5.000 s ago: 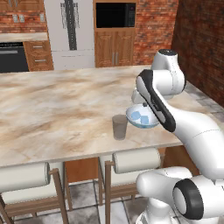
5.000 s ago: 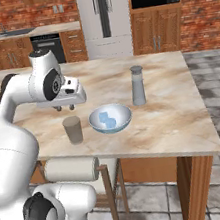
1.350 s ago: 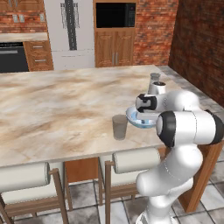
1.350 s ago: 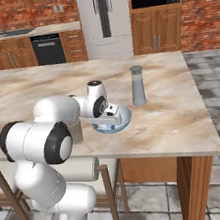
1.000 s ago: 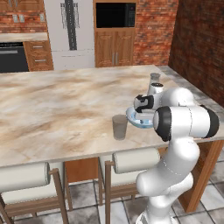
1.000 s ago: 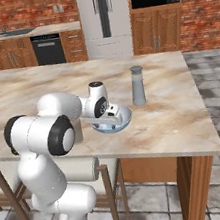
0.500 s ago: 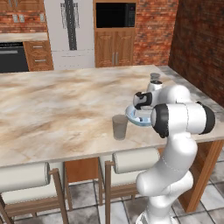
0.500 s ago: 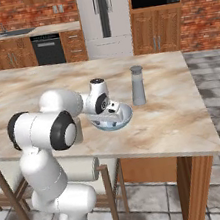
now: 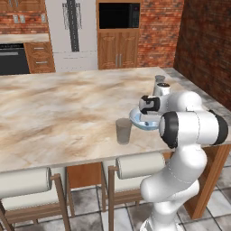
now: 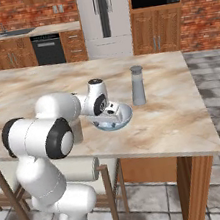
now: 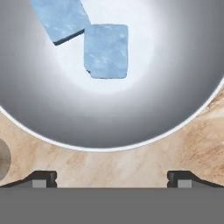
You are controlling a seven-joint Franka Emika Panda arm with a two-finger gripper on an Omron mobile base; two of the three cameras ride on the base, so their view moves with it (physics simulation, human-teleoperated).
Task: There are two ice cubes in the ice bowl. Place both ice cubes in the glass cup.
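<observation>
Two pale-blue ice cubes lie touching inside the ice bowl (image 11: 43, 109): one cube (image 11: 106, 51) near the middle, the other cube (image 11: 59, 17) at the upper edge of the hand view. My gripper (image 11: 112, 179) hovers just over the bowl's near rim, open, with its fingertips (image 11: 43, 177) wide apart and nothing between them. From the base cameras the hand (image 9: 148, 110) dips over the bowl (image 9: 135, 119), and the gripper (image 10: 113, 112) covers most of the bowl (image 10: 126, 115). The glass cup (image 9: 122, 131) stands upright just left of the bowl, apart from it.
A slim grey shaker (image 9: 159, 84) (image 10: 137, 85) stands behind the bowl. The counter's front edge runs close to bowl and cup, with bar stools (image 9: 135, 167) below. The marble top (image 9: 58, 108) stretches wide to the left.
Over the last seconds the arm swung down from above the counter and the hand sank closer over the bowl. Bowl, cup and shaker have stayed in place.
</observation>
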